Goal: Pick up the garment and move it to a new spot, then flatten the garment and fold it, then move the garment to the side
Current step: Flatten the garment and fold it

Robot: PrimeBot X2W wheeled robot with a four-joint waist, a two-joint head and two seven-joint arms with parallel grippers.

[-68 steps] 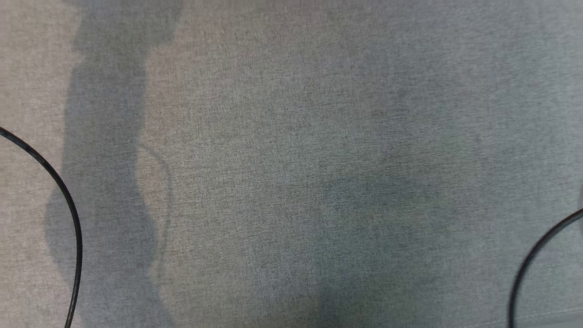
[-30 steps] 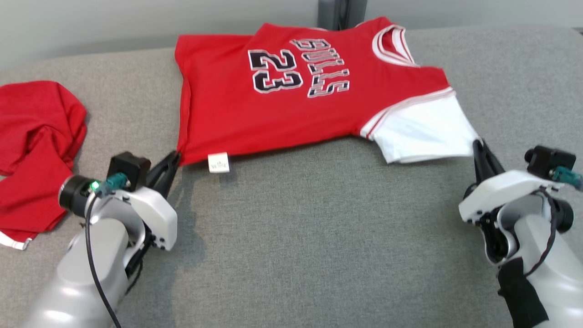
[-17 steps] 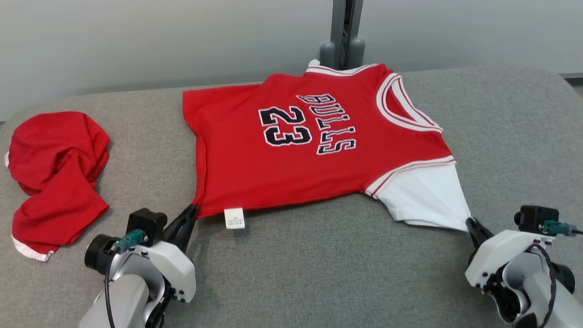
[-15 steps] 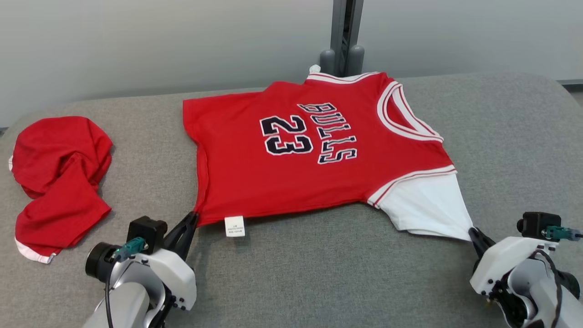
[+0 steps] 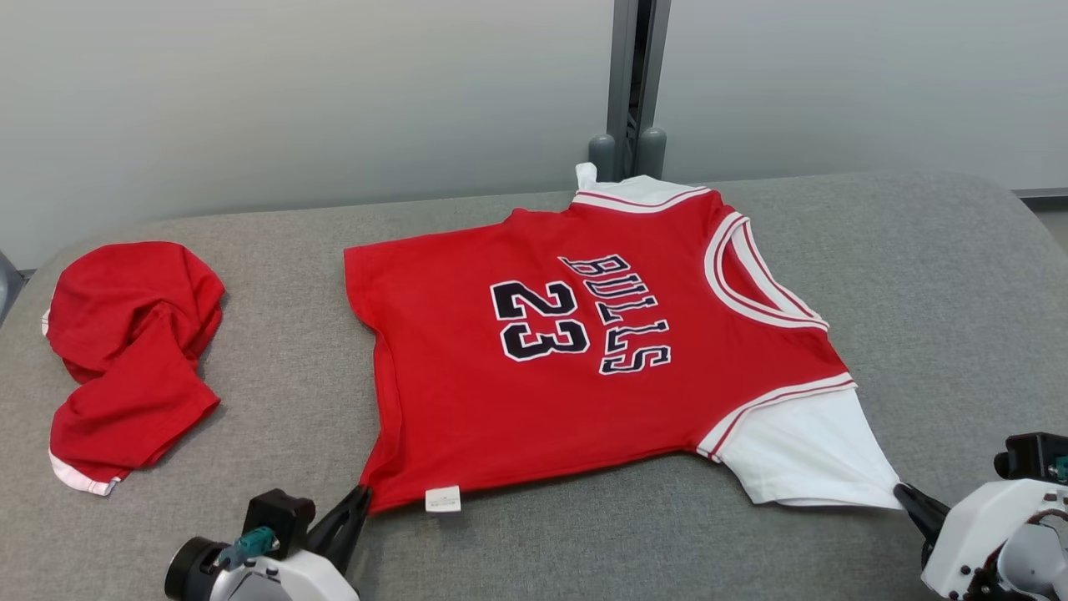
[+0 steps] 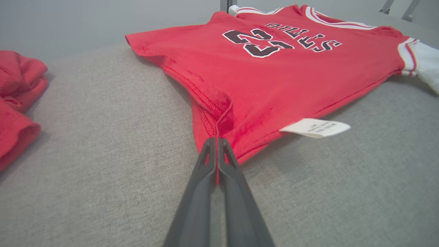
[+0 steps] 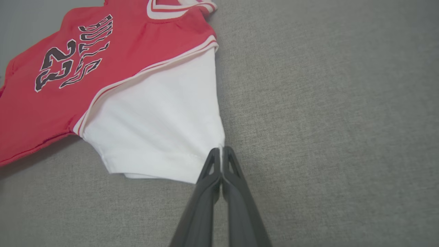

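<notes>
Jersey [image 5: 584,367], red with "BULLS 23" lettering, lies spread on the grey padded surface [image 5: 584,551]. It is stretched between the two sets of jaws and extends away beyond their tips. The left gripper [image 6: 216,141] has its jaws clamped tight on the red hem corner [image 6: 219,116]. The white care label [image 6: 315,127] hangs just beside those jaws, outside the pinch. The right gripper [image 7: 221,150] has its jaws clamped on the cuff corner of the white sleeve [image 7: 154,130]. A crumpled red garment [image 5: 125,359] lies well apart, outboard of the left jaws.

The step in hand appears to be flattening by tension.

1. Draw both sets of jaws back at an equal rate, low over the surface, so that the edge between them runs straight.
2. Watch the bunched fabric directly ahead of the left jaws, and ease it out with a slight outward pull.
3. Do not overload the sleeve. It tapers toward the right jaws and may distort.
4. Release only when the panel lies flat.
</notes>
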